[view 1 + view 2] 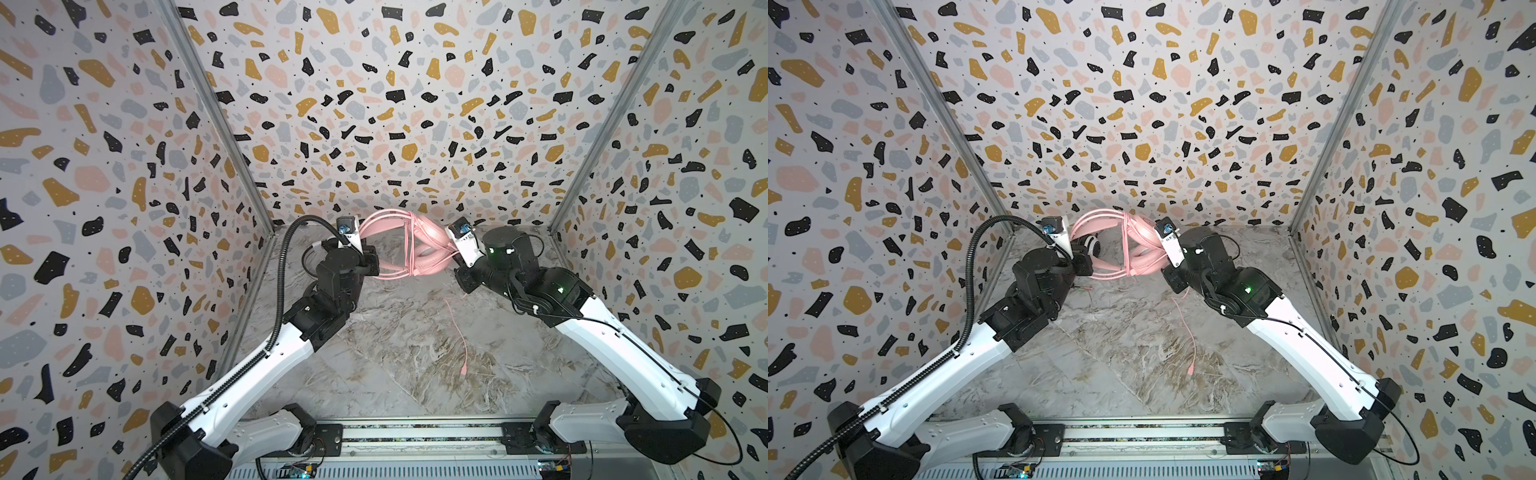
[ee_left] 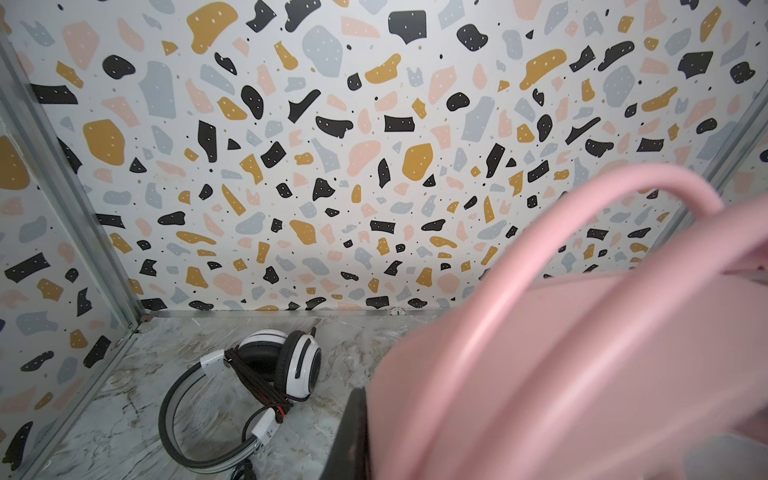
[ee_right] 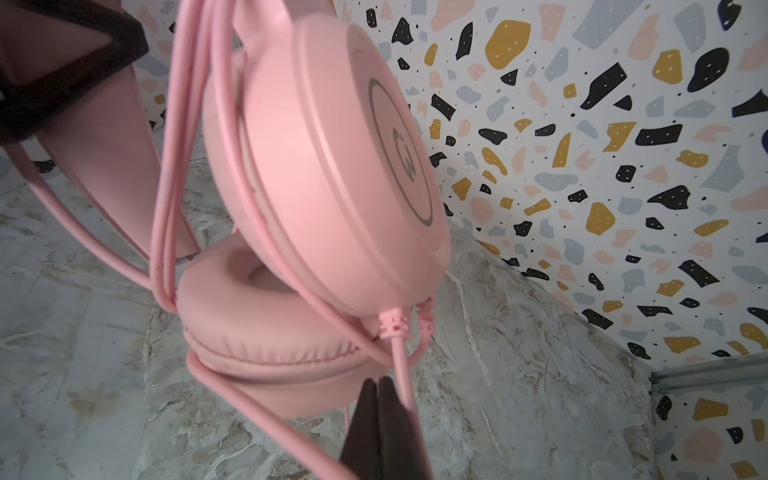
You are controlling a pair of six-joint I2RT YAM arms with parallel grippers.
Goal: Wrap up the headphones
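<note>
Pink round-cupped headphones (image 1: 409,245), in both top views held over the far marble tabletop (image 1: 415,353) between left gripper (image 1: 372,266) and right gripper (image 1: 457,270); left wrist: jaws clamping their headband (image 2: 540,353); right wrist: jaws closed beside the pink cable (image 3: 401,365).

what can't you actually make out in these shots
- White-and-black headphones: both top views, mostly behind the left gripper.
- Left gripper's fingertips: left wrist view, behind the blurred pink headphones.
- Whether the right gripper pinches the pink cable: right wrist view, the shut jaws cover the contact.
</note>
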